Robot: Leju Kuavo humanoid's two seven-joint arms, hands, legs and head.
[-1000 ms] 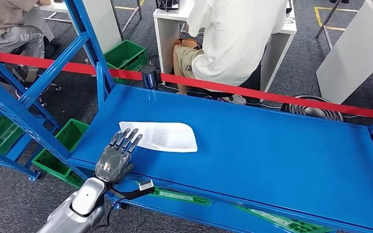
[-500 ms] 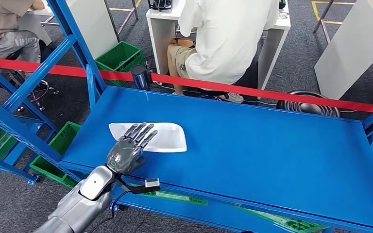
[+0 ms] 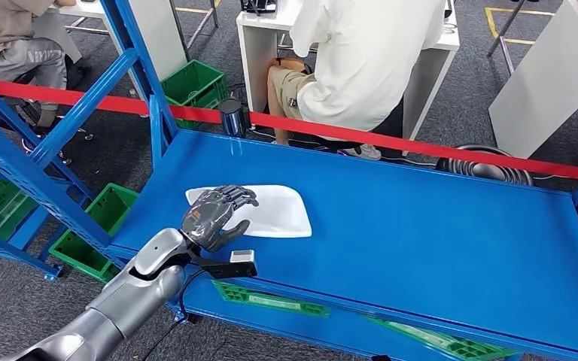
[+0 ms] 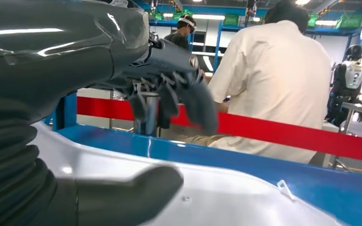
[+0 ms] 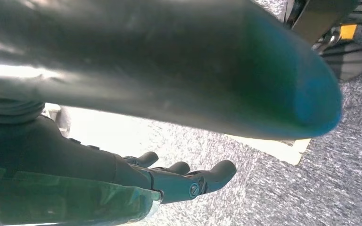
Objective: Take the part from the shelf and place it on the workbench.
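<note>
I see the white part [image 3: 271, 210] lying flat on the blue shelf [image 3: 436, 241], near its left end. My left hand [image 3: 214, 217] is over the part's left portion, fingers curled downward, thumb beneath; I cannot tell if it grips. My right hand [image 5: 179, 179] hangs over carpet, fingers extended, holding nothing.

blue shelf [image 3: 436, 233]; white part [image 3: 278, 210] atop

Silver left arm [image 3: 113, 308], dark grey left hand [image 3: 214, 216], black cable, ribbed grey wrist cover [image 4: 9, 179]
</note>
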